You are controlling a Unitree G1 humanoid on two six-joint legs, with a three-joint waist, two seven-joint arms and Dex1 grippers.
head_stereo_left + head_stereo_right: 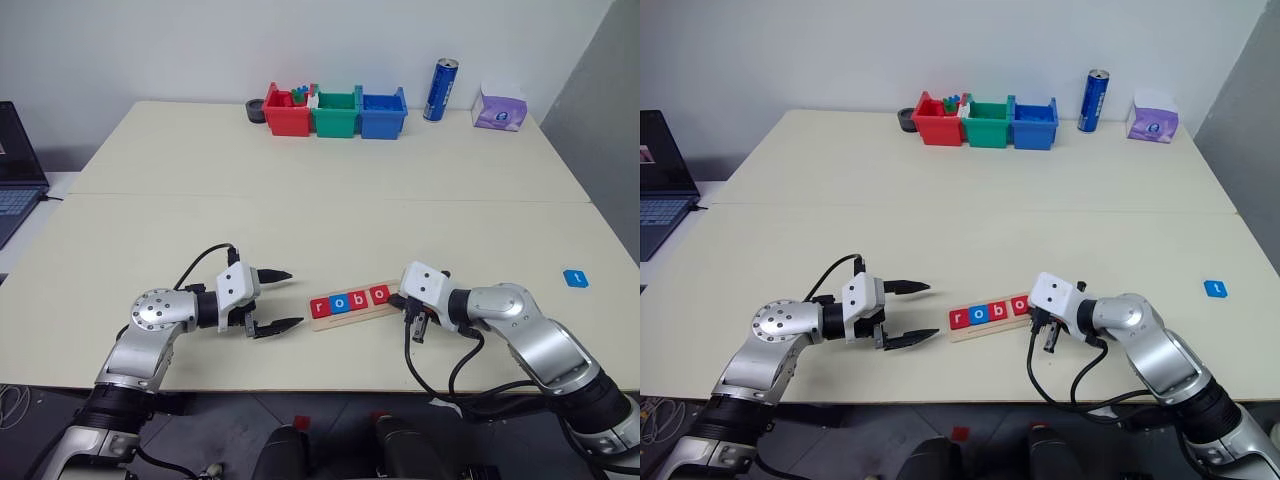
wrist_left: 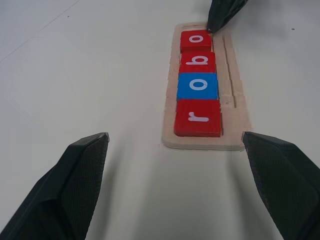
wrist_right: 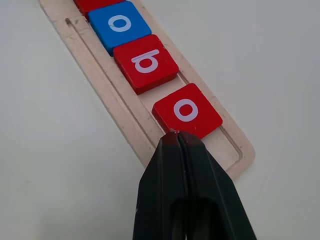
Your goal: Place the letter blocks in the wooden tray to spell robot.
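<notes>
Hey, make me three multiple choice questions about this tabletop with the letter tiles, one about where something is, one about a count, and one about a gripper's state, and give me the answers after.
1. Where is the blue t block?
A. In the wooden tray
B. On the table, off to the robot's right of the tray
C. In the green bin

2. How many letter blocks lie in the wooden tray?
A. Two
B. Five
C. Four

3. How does the right gripper stand?
A. Fingers shut together, tips at the edge of the last red o block
B. Wide open above the tray
C. Shut around the blue can

Answers:
1 B, the t block lies alone on the bare table, apart from the tray.
2 C, the tray shows r, o, b, o.
3 A, the right wrist view shows the fingers pressed together by the red o block.
</notes>
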